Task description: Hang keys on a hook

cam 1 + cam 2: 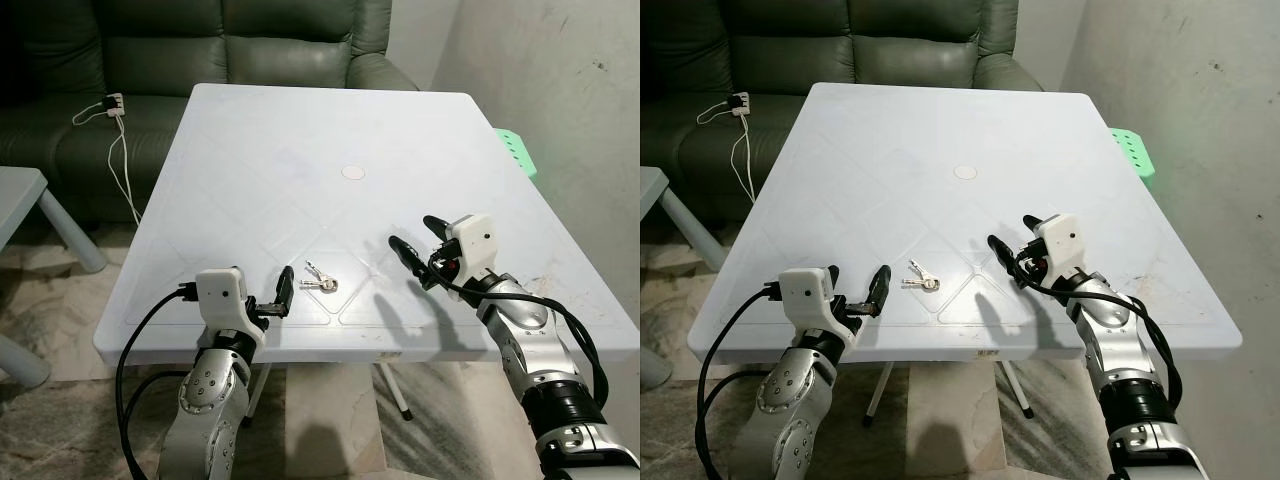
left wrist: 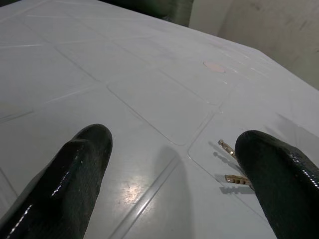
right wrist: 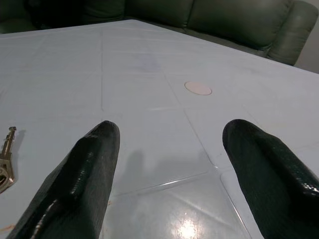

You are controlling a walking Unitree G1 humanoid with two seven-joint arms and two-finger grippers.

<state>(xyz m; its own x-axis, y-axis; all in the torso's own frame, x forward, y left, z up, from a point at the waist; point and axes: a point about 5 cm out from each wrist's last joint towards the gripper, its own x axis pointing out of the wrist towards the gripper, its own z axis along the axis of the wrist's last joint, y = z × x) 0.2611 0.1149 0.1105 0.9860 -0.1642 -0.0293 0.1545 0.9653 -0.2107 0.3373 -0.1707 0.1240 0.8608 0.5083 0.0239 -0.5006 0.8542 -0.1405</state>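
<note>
A small bunch of silver keys (image 1: 318,281) lies flat on the white plastic table (image 1: 300,150), near its front edge. My left gripper (image 1: 276,300) hovers at that edge just left of the keys, open, with nothing between its fingers. In the left wrist view the keys (image 2: 232,164) sit beside one black finger (image 2: 279,179), which partly hides them. My right gripper (image 1: 419,240) is open over the table, to the right of the keys and a hand's width away. The right wrist view catches the keys (image 3: 6,159) at its border.
A round white cap (image 1: 353,172) marks the table's middle. Behind the table stands a dark green sofa (image 1: 200,50) with a power strip and white cable (image 1: 112,104). A green stool (image 1: 518,152) sits by the right wall. A small grey table (image 1: 30,200) stands at the left.
</note>
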